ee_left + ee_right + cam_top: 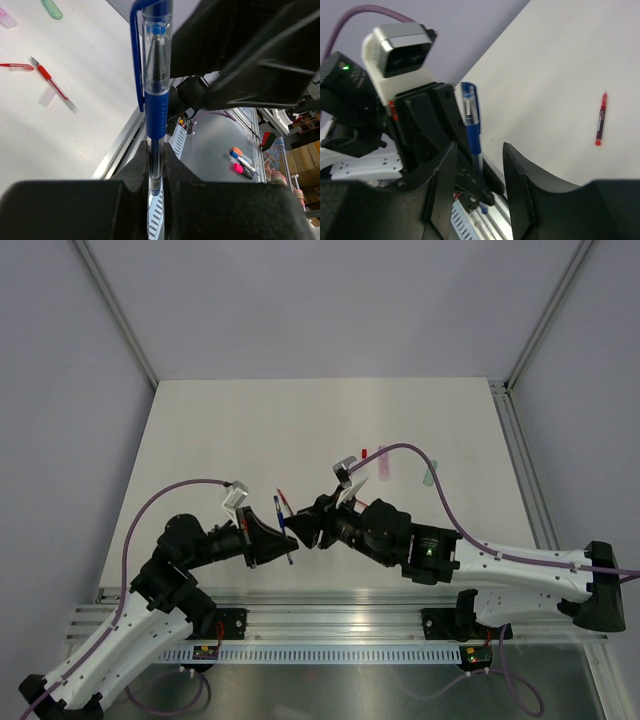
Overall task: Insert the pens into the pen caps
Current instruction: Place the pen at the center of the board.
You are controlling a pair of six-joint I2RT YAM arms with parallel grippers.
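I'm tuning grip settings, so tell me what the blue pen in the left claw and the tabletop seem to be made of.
The blue pen looks like plastic: a clear, glossy shell you can see through, a blue clip, and an opaque blue grip band that might be rubber. The tabletop is white, smooth and matte, perhaps laminate or painted board; the look leaves that open.

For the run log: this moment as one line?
left fingers: shut on blue pen | pen cap: on pen | right fingers: open
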